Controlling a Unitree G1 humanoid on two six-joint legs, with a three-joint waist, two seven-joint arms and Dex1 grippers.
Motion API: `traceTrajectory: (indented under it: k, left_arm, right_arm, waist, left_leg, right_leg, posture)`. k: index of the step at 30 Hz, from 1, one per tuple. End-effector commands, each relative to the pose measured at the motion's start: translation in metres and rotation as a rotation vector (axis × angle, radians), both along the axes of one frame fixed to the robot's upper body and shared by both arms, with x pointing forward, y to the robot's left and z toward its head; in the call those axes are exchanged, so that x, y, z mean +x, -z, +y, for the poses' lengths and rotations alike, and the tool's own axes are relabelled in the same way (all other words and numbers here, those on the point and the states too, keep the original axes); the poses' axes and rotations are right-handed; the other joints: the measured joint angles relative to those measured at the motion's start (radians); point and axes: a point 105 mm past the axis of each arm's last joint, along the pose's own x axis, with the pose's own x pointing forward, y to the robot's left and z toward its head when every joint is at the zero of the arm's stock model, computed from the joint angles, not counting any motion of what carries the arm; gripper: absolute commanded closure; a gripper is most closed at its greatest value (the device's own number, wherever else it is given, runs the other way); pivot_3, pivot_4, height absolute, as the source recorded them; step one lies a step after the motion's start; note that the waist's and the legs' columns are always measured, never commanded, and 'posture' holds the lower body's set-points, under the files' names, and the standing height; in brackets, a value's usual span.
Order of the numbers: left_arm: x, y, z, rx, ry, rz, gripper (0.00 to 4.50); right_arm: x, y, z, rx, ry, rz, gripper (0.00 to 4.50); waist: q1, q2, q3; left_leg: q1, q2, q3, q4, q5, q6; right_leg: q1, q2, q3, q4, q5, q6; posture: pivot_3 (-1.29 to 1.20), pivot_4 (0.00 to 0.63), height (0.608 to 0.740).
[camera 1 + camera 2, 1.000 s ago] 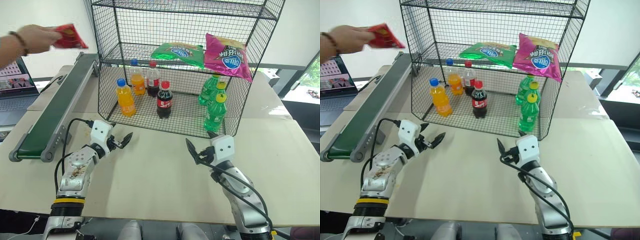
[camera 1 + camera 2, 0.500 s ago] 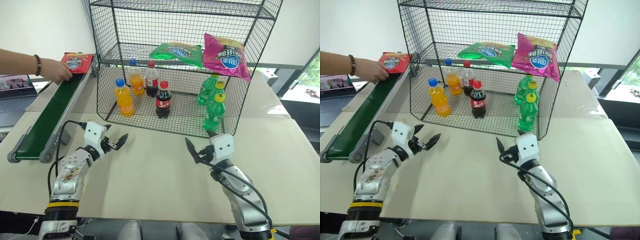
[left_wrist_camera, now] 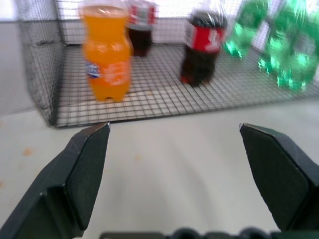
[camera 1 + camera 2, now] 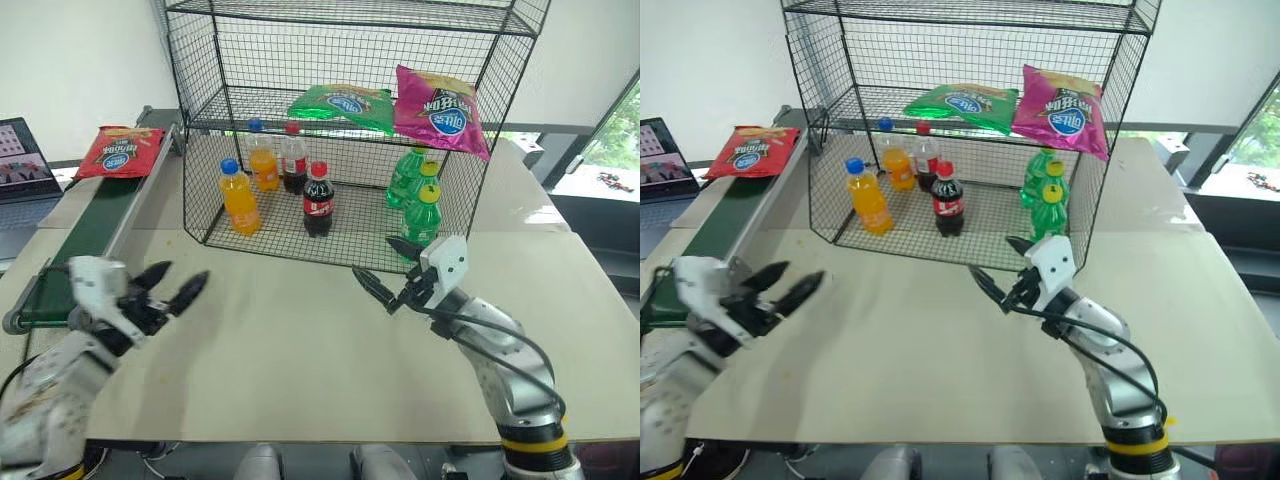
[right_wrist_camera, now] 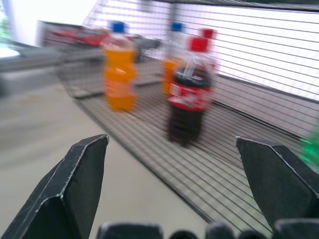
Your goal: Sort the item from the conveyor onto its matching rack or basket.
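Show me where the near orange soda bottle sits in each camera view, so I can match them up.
Left eye view: orange bottle at the left front of the rack's bottom tier.
Right eye view: same spot, left of centre.
Left wrist view: upper left, above the left finger.
Right wrist view: upper left, blurred.
Shared landmark: the cola bottle beside it, toward the green bottles.

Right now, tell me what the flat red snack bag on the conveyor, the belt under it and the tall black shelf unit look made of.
Flat red snack bag: likely thin plastic or foil film; it looks glossy and slightly crinkled.
Dark green conveyor belt: probably matte rubber or PVC, with no shine, in a grey frame that looks metal.
Tall black shelf unit: thin wire mesh, apparently dark-coated metal; bottles show through the grid.
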Motion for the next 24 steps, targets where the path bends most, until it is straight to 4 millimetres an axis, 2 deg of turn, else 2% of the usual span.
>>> traceTrajectory:
  k: [1, 4, 7, 11, 13, 16, 24]
  left_arm:
    - [-0.028, -0.015, 0.031, -0.169, -0.137, -0.025, 0.08]
    - [-0.056, -0.017, 0.067, -0.343, -0.288, -0.039, 0.08]
    - [-0.083, -0.011, 0.100, -0.527, -0.421, -0.057, 0.08]
    - [-0.104, 0.009, 0.122, -0.695, -0.530, -0.052, 0.08]
    - [-0.107, 0.017, 0.125, -0.774, -0.549, -0.055, 0.08]
    - [-0.100, 0.021, 0.123, -0.868, -0.550, -0.044, 0.08]
    - [-0.087, 0.006, 0.135, -1.010, -0.563, -0.084, 0.08]
  right_arm:
    - [-0.021, -0.025, 0.025, 0.027, -0.284, -0.029, 0.00]
    - [-0.028, -0.035, 0.035, -0.003, -0.448, -0.043, 0.00]
    - [-0.029, -0.045, 0.044, -0.020, -0.552, -0.079, 0.00]
    - [-0.033, -0.053, 0.060, -0.028, -0.664, -0.122, 0.00]
    - [-0.035, -0.057, 0.066, -0.026, -0.704, -0.143, 0.00]
    - [-0.037, -0.060, 0.074, -0.025, -0.739, -0.169, 0.00]
    - [-0.032, -0.065, 0.077, -0.041, -0.756, -0.211, 0.00]
  waist:
    - [-0.005, 0.000, 0.000]
    - [-0.012, -0.002, 0.001]
    - [-0.013, -0.002, 0.001]
    - [-0.010, -0.002, 0.001]
    - [-0.007, -0.002, 0.001]
    - [-0.004, -0.003, 0.001]
    - [0.007, -0.004, 0.000]
  left_leg:
    - [0.000, 0.000, 0.000, 0.000, 0.000, 0.000]
    - [0.000, 0.000, 0.000, 0.000, 0.000, 0.000]
    - [0.000, 0.000, -0.002, 0.000, 0.000, 0.000]
    - [0.001, 0.000, -0.002, 0.001, 0.000, 0.000]
    - [0.001, 0.000, -0.002, 0.000, 0.000, 0.000]
    - [0.001, 0.000, -0.002, 0.000, 0.000, 0.000]
    - [0.001, 0.000, -0.003, 0.000, 0.000, -0.001]
  right_leg:
    - [0.000, 0.000, 0.000, 0.000, 0.000, 0.000]
    - [0.000, -0.001, -0.001, 0.000, 0.000, 0.000]
    - [0.001, -0.001, -0.003, 0.000, 0.000, -0.001]
    - [0.001, -0.001, -0.004, 0.000, -0.001, -0.002]
    - [0.001, -0.001, -0.005, 0.000, -0.001, -0.002]
    - [0.001, -0.001, -0.005, 0.000, -0.001, -0.002]
    - [0.000, -0.001, -0.006, 0.000, -0.001, -0.003]
  posture:
    - [0.00, 0.150, 0.738]
    - [0.00, 0.150, 0.738]
    - [0.00, 0.150, 0.738]
    - [0.00, 0.150, 0.738]
    - [0.00, 0.150, 0.738]
    - [0.00, 0.150, 0.738]
    - [0.00, 0.150, 0.738]
